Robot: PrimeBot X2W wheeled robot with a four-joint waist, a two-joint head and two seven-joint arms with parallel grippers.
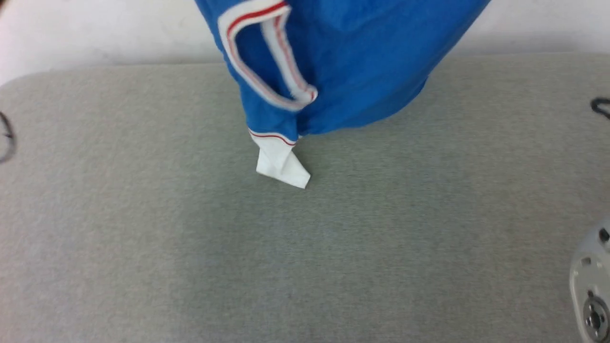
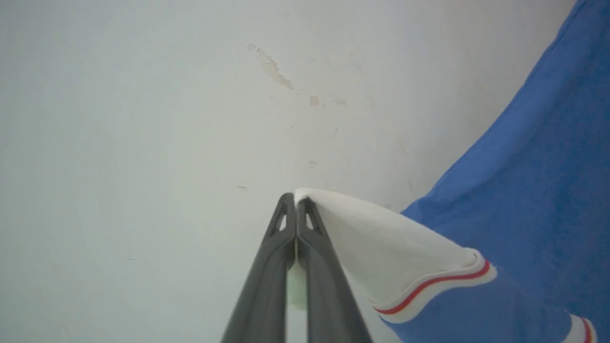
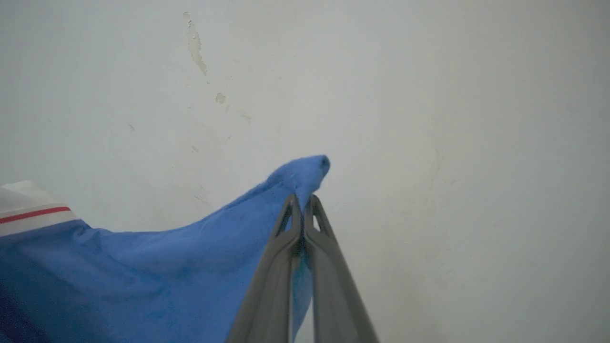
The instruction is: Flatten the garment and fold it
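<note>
Garment (image 1: 352,71) hangs in the air above the grey table (image 1: 143,238), bunched, with its collar (image 1: 267,52) drooping forward. One white sleeve end (image 1: 281,164) dangles down to the table top. Our left gripper (image 2: 296,205) is clamped on the other white sleeve end, and our right gripper (image 3: 302,205) is pinched tight on a blue corner of cloth; both point at a pale wall (image 2: 143,119).

We judge this to be the flattening step: the shirt is lifted to be spread, and no fold is made yet. The next move calls for drawing the two grips apart until the cloth is taut, then lowering it flat onto the table.

The head view cuts off the shirt's upper part. We cannot tell whether the blue corner is hem or shoulder, or whether the dangling sleeve truly touches the table.
</note>
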